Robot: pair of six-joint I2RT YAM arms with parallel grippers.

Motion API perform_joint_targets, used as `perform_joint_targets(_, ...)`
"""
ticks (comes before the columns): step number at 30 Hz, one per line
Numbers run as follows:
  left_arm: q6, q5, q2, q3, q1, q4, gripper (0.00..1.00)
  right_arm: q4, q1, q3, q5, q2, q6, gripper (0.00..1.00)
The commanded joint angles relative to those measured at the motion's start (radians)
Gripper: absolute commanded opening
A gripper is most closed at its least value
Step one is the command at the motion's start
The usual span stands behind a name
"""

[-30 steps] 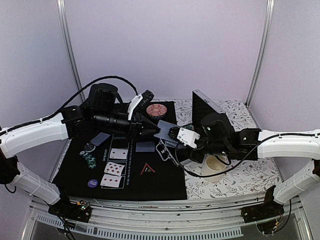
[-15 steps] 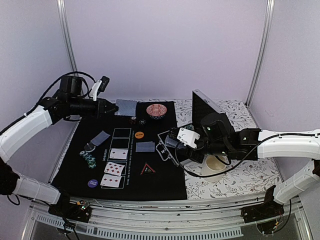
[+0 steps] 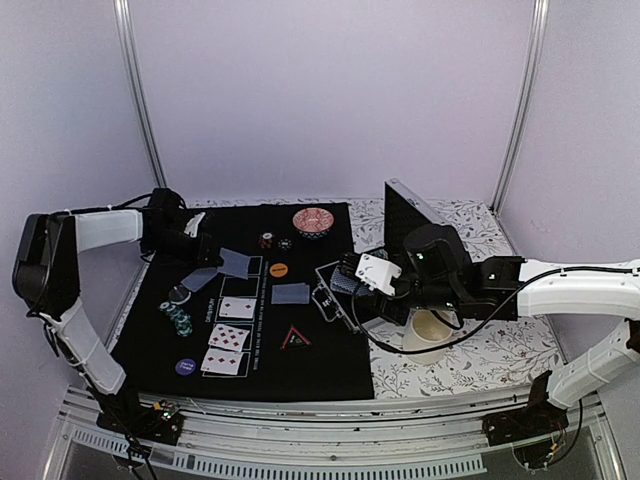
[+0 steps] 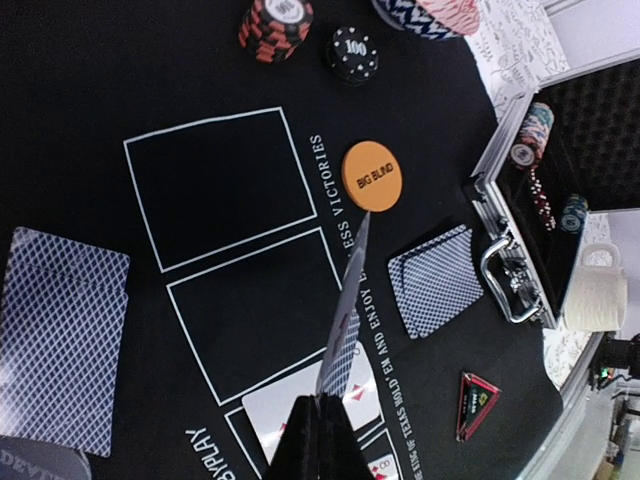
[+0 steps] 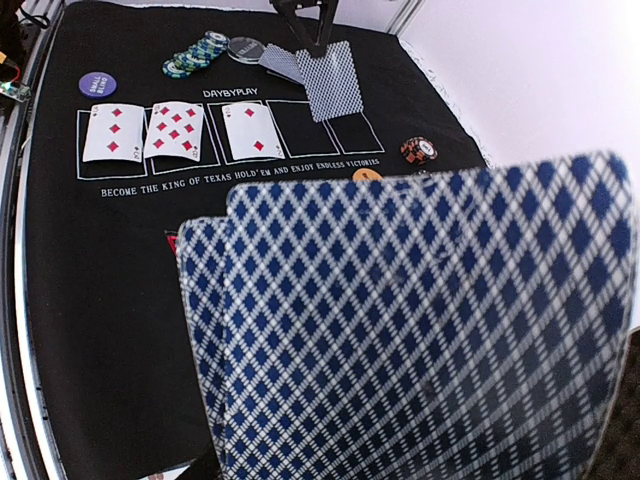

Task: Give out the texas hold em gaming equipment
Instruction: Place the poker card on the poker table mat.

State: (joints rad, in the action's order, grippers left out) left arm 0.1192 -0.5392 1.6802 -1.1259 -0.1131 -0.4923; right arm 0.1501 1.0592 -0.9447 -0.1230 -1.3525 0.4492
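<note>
My left gripper (image 3: 210, 251) (image 4: 320, 402) is shut on one blue-backed playing card (image 3: 237, 263) (image 4: 347, 310), held edge-on just above the black mat's outlined boxes. My right gripper (image 3: 347, 283) is shut on a deck of cards (image 5: 420, 320) over the open case; the deck hides its fingers in the wrist view. Three face-up cards (image 3: 228, 335) lie in a row. Face-down cards (image 3: 291, 293) (image 3: 200, 277) lie on the mat. The orange disc (image 4: 371, 176), purple disc (image 3: 185, 366), red triangle (image 3: 295, 338), green chips (image 3: 178, 318), red chips (image 4: 275, 25) and a black chip (image 4: 354, 54) also sit there.
A red patterned bowl (image 3: 313, 222) stands at the mat's far edge. The open metal case (image 3: 333, 300) with its raised lid (image 3: 408, 222) lies at the mat's right edge. A white cup (image 3: 430, 332) stands under the right arm. The black mat (image 3: 330, 370) covers the left half of the table.
The left arm swung out to the far left with the card, then came down; the card now hangs low over the mat's left boxes. The right arm has not moved.
</note>
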Motion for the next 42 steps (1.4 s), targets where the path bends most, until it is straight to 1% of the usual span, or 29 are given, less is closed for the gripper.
perform_joint_targets(1,-0.007,-0.059,0.078,-0.040,0.006,-0.002,0.00,-0.026,0.002,0.011,-0.004,0.025,0.003,0.41)
perform_joint_targets(7,0.000,-0.033,0.187,-0.088,0.006,0.003,0.00,-0.029,0.002,0.010,0.001,0.021,0.005,0.41)
perform_joint_targets(12,-0.027,-0.007,0.274,-0.143,0.006,-0.048,0.00,-0.022,0.002,0.011,-0.001,0.030,0.003,0.41)
perform_joint_targets(20,-0.028,-0.007,0.266,-0.135,0.005,-0.042,0.00,-0.023,0.003,0.013,-0.005,0.034,0.003,0.41)
perform_joint_targets(23,-0.018,-0.050,0.214,-0.123,-0.004,-0.017,0.00,-0.021,0.003,0.010,-0.005,0.029,0.003,0.41)
perform_joint_targets(25,-0.010,-0.047,0.166,-0.118,-0.022,-0.012,0.00,-0.020,0.002,0.008,-0.005,0.029,0.003,0.41)
perform_joint_targets(33,-0.010,-0.043,-0.069,-0.099,-0.118,-0.044,0.00,-0.016,0.002,0.007,-0.007,0.028,0.002,0.41)
perform_joint_targets(37,0.005,-0.084,-0.164,-0.085,-0.154,-0.063,0.00,-0.017,0.002,0.003,-0.008,0.022,0.003,0.41)
perform_joint_targets(42,0.019,-0.142,-0.290,-0.055,-0.271,-0.050,0.00,-0.018,0.002,0.004,-0.005,0.020,0.000,0.41)
